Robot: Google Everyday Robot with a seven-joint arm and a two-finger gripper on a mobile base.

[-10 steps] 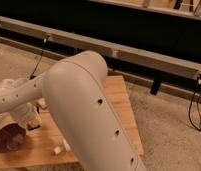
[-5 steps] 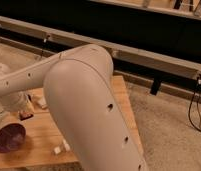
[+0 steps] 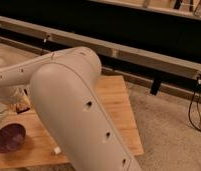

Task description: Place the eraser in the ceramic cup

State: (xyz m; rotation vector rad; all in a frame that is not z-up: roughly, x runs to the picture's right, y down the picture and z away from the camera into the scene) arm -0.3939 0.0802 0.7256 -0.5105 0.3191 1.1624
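Note:
My big pale arm (image 3: 74, 100) fills the middle of the camera view and reaches left over the wooden table (image 3: 114, 105). The gripper (image 3: 9, 96) sits at the far left edge under the forearm, shut and mostly hidden by the wrist. Just right of it a small dark block with reddish marks, the eraser (image 3: 22, 107), shows at the arm's edge. I cannot tell whether it is held or lying on the table. The ceramic cup is hidden.
A wide dark purple bowl (image 3: 9, 138) stands at the table's front left. A small whitish block (image 3: 57, 149) lies near the front edge. A dark wall with a rail (image 3: 144, 55) runs behind, and cables (image 3: 196, 110) hang at the right over the carpet.
The forearm has lifted and swung further left, and the elbow now covers more of the table. The bowl and the whitish block have stayed put.

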